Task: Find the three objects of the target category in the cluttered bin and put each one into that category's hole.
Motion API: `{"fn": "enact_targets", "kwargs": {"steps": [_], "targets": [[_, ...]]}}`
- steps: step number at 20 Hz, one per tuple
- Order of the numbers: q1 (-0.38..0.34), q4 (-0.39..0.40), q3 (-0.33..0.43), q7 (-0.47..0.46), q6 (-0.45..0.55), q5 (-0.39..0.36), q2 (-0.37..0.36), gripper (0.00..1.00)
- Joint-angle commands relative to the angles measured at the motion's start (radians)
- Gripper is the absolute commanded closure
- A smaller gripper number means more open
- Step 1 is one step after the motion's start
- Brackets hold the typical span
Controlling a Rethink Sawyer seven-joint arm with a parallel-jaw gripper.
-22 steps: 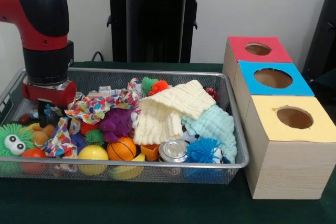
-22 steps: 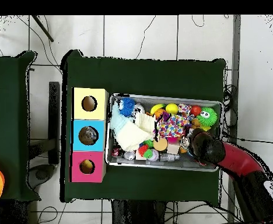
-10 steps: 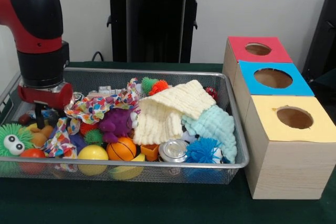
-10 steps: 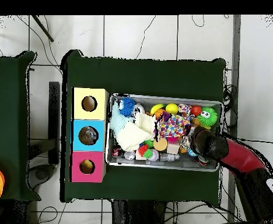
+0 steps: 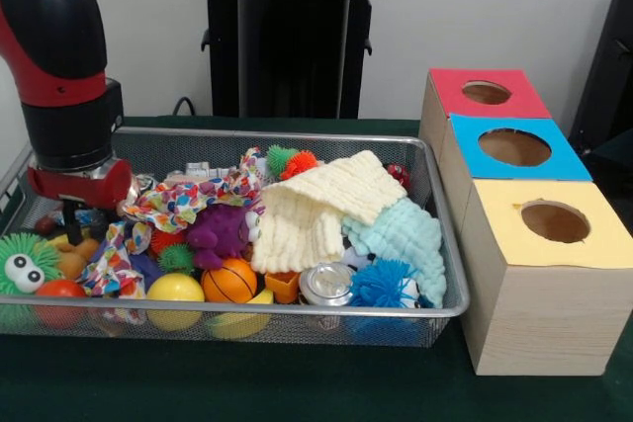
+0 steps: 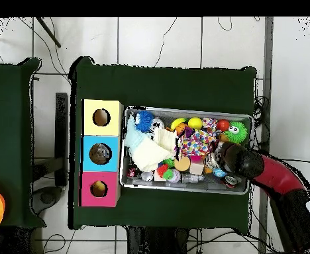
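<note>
Here the red and black arm's jaws [image 5: 77, 216] reach down into the silver wire-mesh bin [image 5: 297, 310] at the end away from the three wooden boxes with coloured holed tops [image 5: 514, 150]. Whether they are spread or closed, I cannot tell. The multicoloured patterned cloth [image 5: 188, 200] lies just beside them and could snag and drag out. Which toy is wanted is unclear; the clutter lies around and under the jaws.

Toy-crammed wire bin [image 5: 297, 137]; open green tabletop [image 5: 247, 382] along its front.
</note>
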Motion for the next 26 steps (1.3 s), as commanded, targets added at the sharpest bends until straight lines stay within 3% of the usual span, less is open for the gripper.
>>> {"fn": "enact_targets", "kwargs": {"steps": [1,23,24,26], "targets": [[-0.012,-0.112,0.115,-0.052,-0.054,-0.046,0.154,0.0],[-0.016,-0.114,0.117,-0.033,-0.186,-0.105,0.213,0.0],[-0.019,-0.112,0.12,-0.036,-0.195,-0.111,0.213,1.0],[-0.004,-0.106,0.107,-0.03,-0.175,-0.112,0.189,1.0]]}}
